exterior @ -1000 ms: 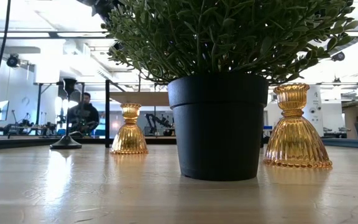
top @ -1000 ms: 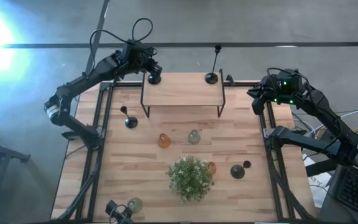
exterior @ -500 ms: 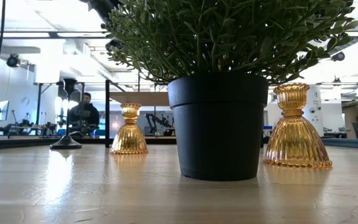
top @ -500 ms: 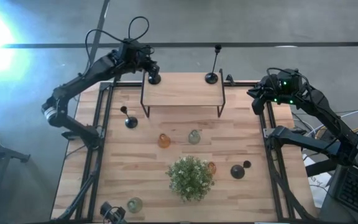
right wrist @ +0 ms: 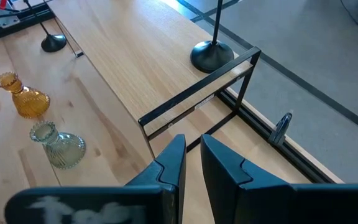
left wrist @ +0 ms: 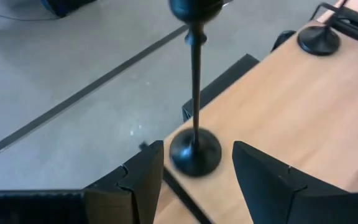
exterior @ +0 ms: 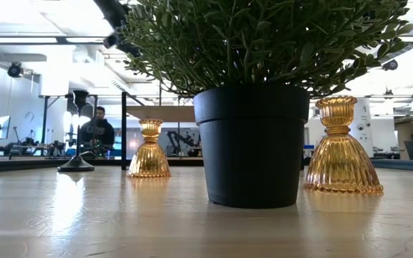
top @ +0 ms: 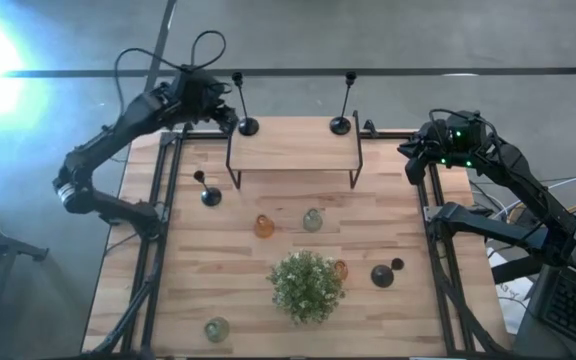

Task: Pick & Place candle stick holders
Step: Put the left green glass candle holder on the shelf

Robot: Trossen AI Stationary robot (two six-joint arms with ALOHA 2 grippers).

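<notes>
Presently, my left gripper (left wrist: 194,180) hangs off the far left corner of the raised shelf (top: 293,148), fingers spread apart and holding nothing. The left tall black holder (left wrist: 194,93) stands upright on that corner; in my left wrist view its domed base sits in line with the gap between my fingers (left wrist: 143,180), just beyond the tips and apparently clear of both, though contact is hard to rule out from this angle. The second tall black holder (top: 343,108) stands on the shelf's far right corner.

My right gripper (right wrist: 191,158) waits at the table's far right edge, fingers nearly together with a narrow slit between them, gripping nothing.

On the table (top: 208,280) below: a short black holder (top: 206,190) left of the shelf, an amber holder (top: 264,226) beside a pale green holder (top: 313,220), a second amber holder (top: 340,269) touching the plant (top: 306,284), another short black holder (top: 386,273) to the right, and a pale green holder (top: 216,328) at the near edge
</notes>
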